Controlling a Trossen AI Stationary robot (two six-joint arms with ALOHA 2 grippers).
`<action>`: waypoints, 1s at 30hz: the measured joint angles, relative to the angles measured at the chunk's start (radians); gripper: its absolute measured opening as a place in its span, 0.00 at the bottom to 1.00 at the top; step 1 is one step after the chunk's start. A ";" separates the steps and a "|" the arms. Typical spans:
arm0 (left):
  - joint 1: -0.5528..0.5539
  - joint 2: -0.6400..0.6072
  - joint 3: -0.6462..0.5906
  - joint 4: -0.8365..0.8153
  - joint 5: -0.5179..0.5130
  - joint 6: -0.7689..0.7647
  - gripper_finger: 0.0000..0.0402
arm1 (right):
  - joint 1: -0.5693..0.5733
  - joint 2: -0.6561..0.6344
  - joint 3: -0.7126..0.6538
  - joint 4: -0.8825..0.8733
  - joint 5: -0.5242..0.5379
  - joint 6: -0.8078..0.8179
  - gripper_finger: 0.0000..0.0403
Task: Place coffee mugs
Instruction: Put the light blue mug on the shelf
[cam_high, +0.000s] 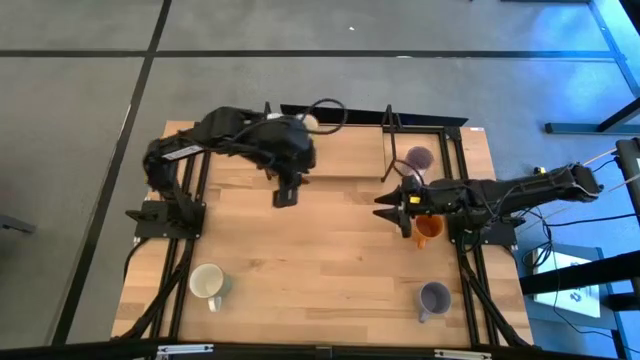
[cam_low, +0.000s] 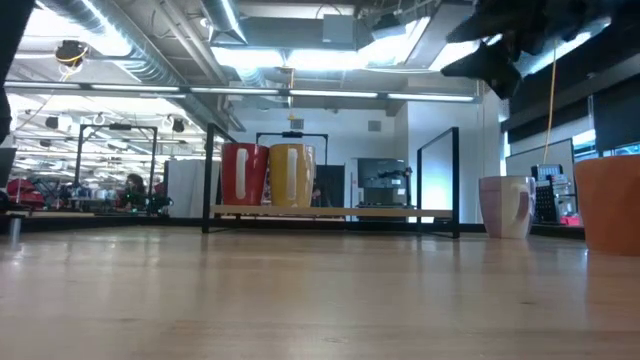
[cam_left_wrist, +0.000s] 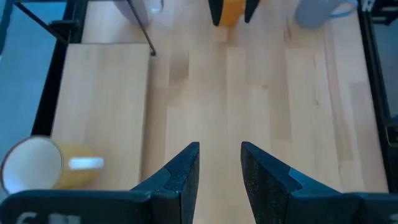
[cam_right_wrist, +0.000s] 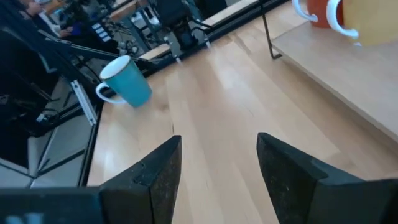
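Both grippers are open, hold nothing, and hang above the table. My left gripper (cam_high: 285, 196) (cam_left_wrist: 220, 180) is over the table's middle left. My right gripper (cam_high: 381, 207) (cam_right_wrist: 217, 174) is over its middle right. An orange mug (cam_high: 428, 229) (cam_low: 610, 205) stands on its base beside my right wrist. A pale purple mug (cam_high: 418, 158) (cam_low: 505, 206) stands at the far right, another purple one (cam_high: 433, 297) at the near right. A teal mug (cam_high: 207, 283) (cam_right_wrist: 124, 81) stands at the near left. A yellow mug (cam_left_wrist: 37, 167) (cam_low: 291, 176) and a red mug (cam_low: 244, 175) (cam_right_wrist: 317, 12) stand on a raised wooden platform (cam_left_wrist: 102, 106).
The raised platform (cam_high: 345, 155) runs along the far edge, with black frame posts (cam_high: 388, 140) at its right end. My left arm (cam_high: 240, 135) reaches over it and hides most of its mugs in the high view. Bare tabletop (cam_high: 320, 270) lies between the near mugs.
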 joint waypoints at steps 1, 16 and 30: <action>-0.010 -0.024 -0.025 0.000 -0.004 -0.005 0.28 | 0.009 0.015 0.012 -0.007 0.019 0.008 0.49; -0.243 -0.537 -0.682 0.035 -0.036 -0.489 0.28 | 0.083 0.225 0.123 0.005 0.085 0.110 0.49; -0.522 -0.657 -1.075 0.090 0.155 -0.812 0.28 | 0.088 0.234 0.123 0.002 0.088 0.149 0.49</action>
